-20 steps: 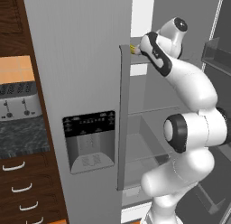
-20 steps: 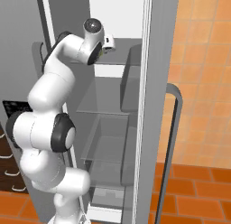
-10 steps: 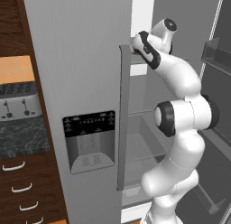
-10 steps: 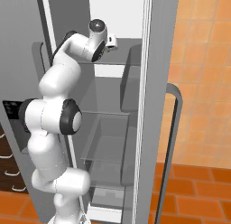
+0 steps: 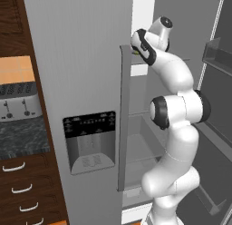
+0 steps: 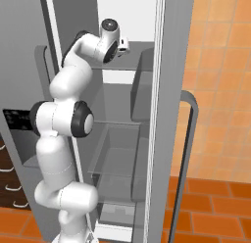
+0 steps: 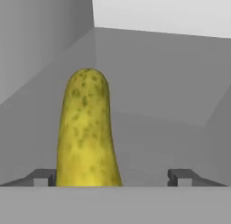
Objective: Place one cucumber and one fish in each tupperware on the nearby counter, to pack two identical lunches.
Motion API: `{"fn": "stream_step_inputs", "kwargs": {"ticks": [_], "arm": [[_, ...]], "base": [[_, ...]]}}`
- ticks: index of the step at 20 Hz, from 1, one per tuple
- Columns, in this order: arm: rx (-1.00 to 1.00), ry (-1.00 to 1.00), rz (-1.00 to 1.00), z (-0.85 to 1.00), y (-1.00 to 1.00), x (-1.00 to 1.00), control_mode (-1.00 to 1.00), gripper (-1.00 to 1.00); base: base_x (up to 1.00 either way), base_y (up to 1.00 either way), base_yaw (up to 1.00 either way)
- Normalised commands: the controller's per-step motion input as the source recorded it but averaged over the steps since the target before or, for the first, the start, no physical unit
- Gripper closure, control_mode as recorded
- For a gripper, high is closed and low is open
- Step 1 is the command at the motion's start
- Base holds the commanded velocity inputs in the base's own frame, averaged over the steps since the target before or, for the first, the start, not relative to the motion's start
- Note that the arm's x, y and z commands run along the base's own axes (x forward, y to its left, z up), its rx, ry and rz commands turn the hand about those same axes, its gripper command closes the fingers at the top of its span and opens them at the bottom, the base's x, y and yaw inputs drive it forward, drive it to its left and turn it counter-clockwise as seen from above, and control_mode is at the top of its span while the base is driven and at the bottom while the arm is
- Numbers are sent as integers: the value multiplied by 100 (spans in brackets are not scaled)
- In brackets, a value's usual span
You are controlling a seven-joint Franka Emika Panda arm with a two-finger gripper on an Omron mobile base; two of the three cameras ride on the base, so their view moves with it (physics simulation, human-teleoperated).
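A yellow-green speckled cucumber (image 7: 85, 128) lies on a grey fridge shelf and runs away from the hand. It sits between my gripper's (image 7: 113, 178) finger tips, right against the left fingertip (image 7: 44, 177), with a wide gap to the right fingertip (image 7: 179, 177). The jaws stand open around it. In the left base view the hand (image 5: 141, 43) reaches onto the upper fridge shelf behind the door edge, where a sliver of cucumber (image 5: 134, 50) shows. The dark speckled counter (image 5: 20, 137) lies far left. The fish and the tupperware are out of view.
The closed grey fridge door (image 5: 81, 83) with its dispenser panel (image 5: 89, 140) stands just left of the arm. The open fridge door (image 6: 171, 114) is on the right. A silver toaster (image 5: 17, 101) sits on the counter above brown drawers (image 5: 20, 188).
The arm has stretched further into the upper shelf, its elbow rising, and the hand has slid left behind the door edge toward the cucumber.
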Motion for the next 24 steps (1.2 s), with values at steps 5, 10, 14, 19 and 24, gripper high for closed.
{"fn": "stream_step_inputs", "kwargs": {"ticks": [5, 10, 14, 19, 24], "arm": [[0, 0, 0, -10, 1, 0, -100, 100], [0, 0, 0, 0, 0, -1, -100, 100], [4, -17, 0, 0, -11, -87, -100, 100], [6, -31, 0, 7, -9, -100, -100, 100], [6, -38, 0, 5, -8, -100, -100, 100]], "base": [[0, 0, 0], [0, 0, 0], [0, 0, 0], [0, 0, 0], [0, 0, 0]]}}
